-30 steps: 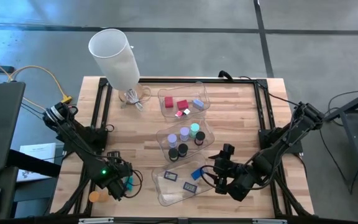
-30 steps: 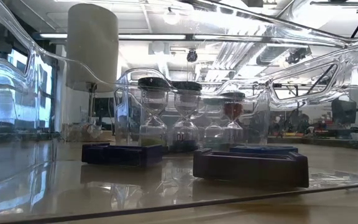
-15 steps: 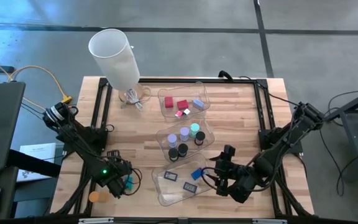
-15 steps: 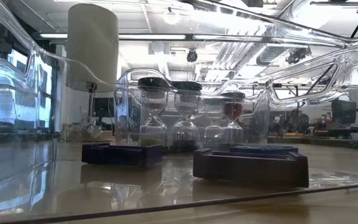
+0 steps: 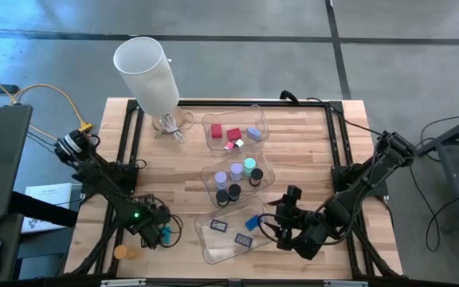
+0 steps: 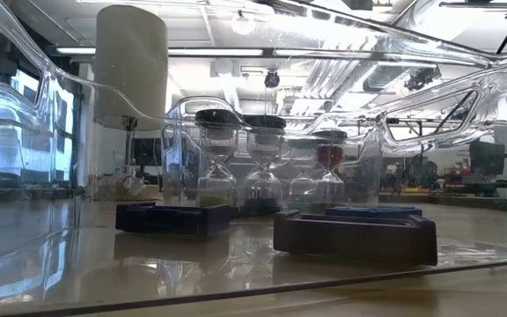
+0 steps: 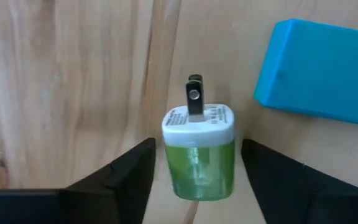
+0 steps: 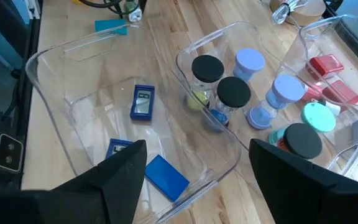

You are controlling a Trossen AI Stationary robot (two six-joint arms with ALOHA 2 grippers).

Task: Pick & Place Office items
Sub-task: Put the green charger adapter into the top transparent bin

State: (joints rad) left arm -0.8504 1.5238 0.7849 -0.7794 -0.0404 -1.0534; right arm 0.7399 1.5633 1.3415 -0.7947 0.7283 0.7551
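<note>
We see the left gripper (image 5: 156,232) low at the near left part of the table (image 5: 309,143), its two dark fingers (image 7: 120,177) set on either side of a small green plug (image 7: 199,152) with a white top and a metal prong. A sliver of bare wood shows between each finger and the plug, so the jaws are open around it rather than clamped. A flat teal piece (image 7: 319,74) lies on the wood just beside the plug, and from above an orange disc (image 5: 123,252) sits near the table's front left edge.

The right gripper (image 5: 281,227) hangs at the right end of the nearest clear tray (image 5: 213,253) — its fingers (image 8: 120,177) stand wide apart and hold nothing.

That near tray holds the flat pieces: two dark rectangles (image 8: 143,102) and a blue one (image 8: 166,176). The middle tray (image 5: 265,177) carries the short cylinders — lilac (image 8: 250,61), teal (image 8: 319,116) and black (image 8: 207,67) tops standing upright close together. The far tray (image 5: 213,139) holds red blocks (image 5: 233,134), a pink one and a pale blue one.

A big white lamp shade (image 5: 146,72) stands tilted at the table's far left corner, well apart from both arms.

From table height we look through the near tray's wall: two dark flat pieces (image 6: 355,236) lie in front, the cylinders behind them.
</note>
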